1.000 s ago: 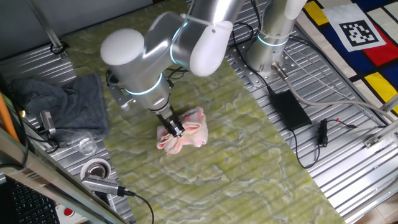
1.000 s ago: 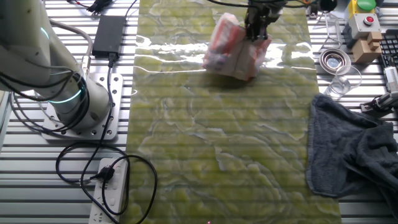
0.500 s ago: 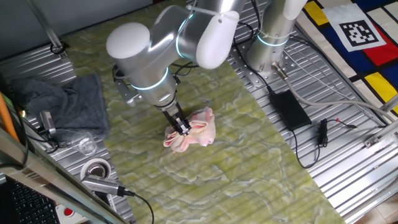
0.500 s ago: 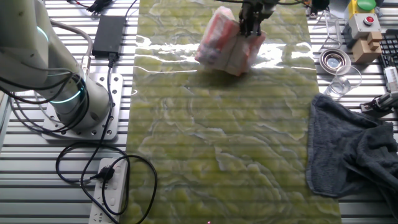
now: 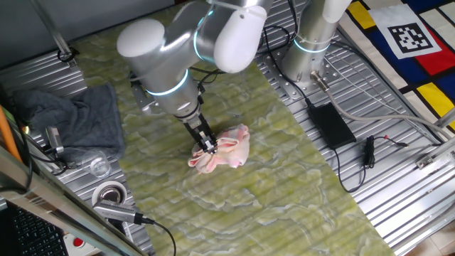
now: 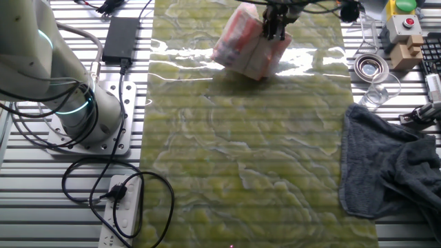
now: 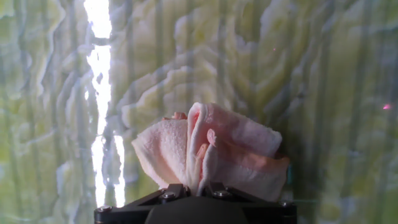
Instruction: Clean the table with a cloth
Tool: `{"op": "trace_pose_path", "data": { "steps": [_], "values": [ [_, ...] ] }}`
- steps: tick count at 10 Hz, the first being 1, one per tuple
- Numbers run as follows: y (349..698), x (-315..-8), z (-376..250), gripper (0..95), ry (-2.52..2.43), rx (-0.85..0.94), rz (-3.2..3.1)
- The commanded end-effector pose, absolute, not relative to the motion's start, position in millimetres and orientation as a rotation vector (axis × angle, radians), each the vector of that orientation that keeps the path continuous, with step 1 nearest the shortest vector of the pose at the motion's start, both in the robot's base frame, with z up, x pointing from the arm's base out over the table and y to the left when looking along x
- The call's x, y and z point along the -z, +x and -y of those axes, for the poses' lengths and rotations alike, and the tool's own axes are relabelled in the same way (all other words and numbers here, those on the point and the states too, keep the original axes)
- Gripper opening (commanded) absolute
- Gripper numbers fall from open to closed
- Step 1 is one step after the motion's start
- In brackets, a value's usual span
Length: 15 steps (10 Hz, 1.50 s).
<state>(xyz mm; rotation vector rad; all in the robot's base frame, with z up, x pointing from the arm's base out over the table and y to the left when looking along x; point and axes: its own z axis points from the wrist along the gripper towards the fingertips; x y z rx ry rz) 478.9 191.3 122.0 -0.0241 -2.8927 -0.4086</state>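
The cloth (image 5: pixel 222 150) hangs bunched above the surface (image 5: pixel 284 192), a pale pink lump with orange-red stripes, and I have a fold of it pinched tight between my fingers (image 5: pixel 207 146). In the hand view the cloth (image 7: pixel 208 152) rises in soft folds straight out from where my fingers close on it, with the marbled yellow-green pattern behind it. From the other fixed view the cloth (image 6: pixel 247 47) hangs over the far end of the surface (image 6: pixel 241 165), and my fingers (image 6: pixel 273 27) come down onto its right side.

The surface is a long mottled strip edged by ribbed silver metal panels. In one fixed view a dark grey cloth (image 5: pixel 67 121) lies crumpled on the left, with a small clear glass (image 5: pixel 99 166) near it and a roll of tape (image 5: pixel 109 192) nearer the camera. To the right of the strip a black power brick (image 5: pixel 330 124) rests on the metal with its cables trailing. A white power strip (image 6: pixel 120 210) lies at the near left in the other fixed view.

My arm (image 5: pixel 192 50) bends over the strip, the wrist pointing steeply down at the cloth.
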Motion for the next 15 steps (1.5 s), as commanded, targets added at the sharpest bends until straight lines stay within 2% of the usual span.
{"op": "trace_pose_path", "data": {
  "steps": [1,5,11,15],
  "values": [
    [480.6,-122.7,-188.1,0.0,0.217,0.307,2.91],
    [480.6,-122.7,-188.1,0.0,0.494,0.323,2.9],
    [480.6,-122.7,-188.1,0.0,0.176,0.346,2.936],
    [483.7,-123.7,-191.8,0.0,0.178,0.324,2.934]
  ]
}}
